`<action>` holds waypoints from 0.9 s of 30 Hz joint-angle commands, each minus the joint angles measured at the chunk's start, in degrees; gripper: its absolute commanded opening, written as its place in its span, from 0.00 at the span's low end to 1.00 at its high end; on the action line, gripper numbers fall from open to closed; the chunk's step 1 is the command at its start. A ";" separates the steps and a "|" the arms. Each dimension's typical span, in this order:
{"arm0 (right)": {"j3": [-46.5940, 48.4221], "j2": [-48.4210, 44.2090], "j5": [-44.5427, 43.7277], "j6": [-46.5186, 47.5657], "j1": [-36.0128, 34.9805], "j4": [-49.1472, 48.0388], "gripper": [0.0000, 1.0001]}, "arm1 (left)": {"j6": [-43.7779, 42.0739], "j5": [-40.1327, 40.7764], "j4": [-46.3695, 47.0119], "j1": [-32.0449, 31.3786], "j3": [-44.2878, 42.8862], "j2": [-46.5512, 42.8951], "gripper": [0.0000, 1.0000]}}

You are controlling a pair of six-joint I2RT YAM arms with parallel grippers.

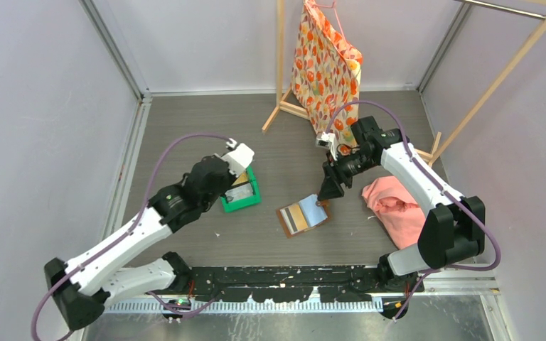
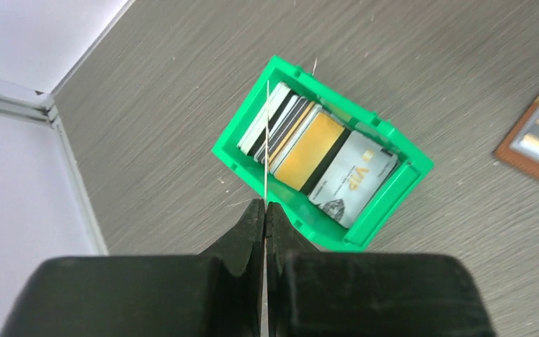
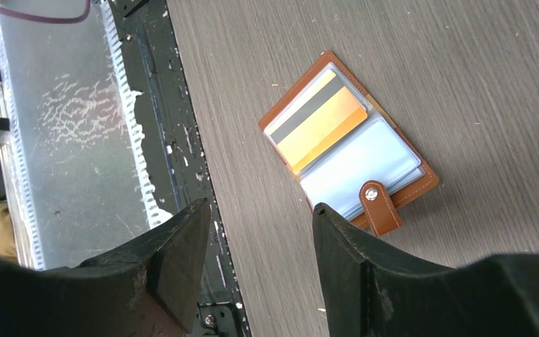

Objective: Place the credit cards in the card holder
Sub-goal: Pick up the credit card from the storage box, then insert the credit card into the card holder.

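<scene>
Several credit cards point(image 2: 323, 151), gold, grey, white and striped, stand packed in a green bin point(image 2: 365, 226). My left gripper point(image 2: 264, 205) hangs well above the bin, shut on one thin credit card point(image 2: 266, 140) seen edge-on as a pale line. In the top view the left gripper point(image 1: 236, 172) hovers over that green bin point(image 1: 242, 201). The brown card holder point(image 1: 303, 217) lies open on the table, a gold and grey card point(image 3: 319, 126) in its left page, its snap tab point(image 3: 379, 209) folded out. My right gripper point(image 3: 261, 207) is open above the card holder point(image 3: 421, 184), holding nothing.
A pink cloth point(image 1: 394, 202) lies right of the card holder, under the right arm. A patterned bag point(image 1: 325, 67) hangs from a wooden rack point(image 1: 281, 64) at the back. The black rail point(image 3: 182, 161) runs along the table's near edge.
</scene>
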State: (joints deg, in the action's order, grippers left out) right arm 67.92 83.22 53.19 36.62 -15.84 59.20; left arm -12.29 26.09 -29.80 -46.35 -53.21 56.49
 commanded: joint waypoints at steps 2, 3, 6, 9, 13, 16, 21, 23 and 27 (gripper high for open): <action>0.72 -2.94 2.81 6.95 1.31 4.61 0.60 | 11.36 -4.59 4.62 0.03 3.71 -9.45 0.00; 0.57 -3.08 3.23 7.64 1.59 4.92 0.61 | 14.29 -6.46 4.97 0.03 4.55 -11.00 0.00; 0.16 -3.61 4.03 8.36 2.36 5.17 0.61 | 22.12 -9.43 7.45 0.03 7.85 -16.01 0.00; -0.35 -4.03 4.88 8.38 2.97 4.99 0.60 | 30.64 -12.61 14.04 0.03 13.08 -20.98 0.00; -1.06 -4.27 6.67 8.38 3.30 4.75 0.60 | 41.84 -15.86 24.93 0.03 21.71 -25.95 0.00; -1.57 -3.96 8.73 7.67 3.31 4.26 0.61 | 49.23 -18.33 33.84 0.03 27.67 -28.38 0.00; -3.17 -4.11 12.82 0.99 3.42 -0.77 0.61 | 57.49 -23.14 47.55 0.03 34.16 -25.70 0.00; -3.93 -4.22 14.11 -3.53 3.34 -3.72 0.61 | 60.04 -24.26 53.81 0.03 36.47 -22.86 0.00; -5.87 -4.27 17.09 -12.80 3.36 -10.57 0.63 | 61.85 -27.73 63.52 0.07 38.25 -16.52 0.00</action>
State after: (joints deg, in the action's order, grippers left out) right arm 63.59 80.97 64.66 34.33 -12.62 57.52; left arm 44.47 3.14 16.53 -46.35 -15.90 35.68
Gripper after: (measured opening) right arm 0.625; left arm 0.010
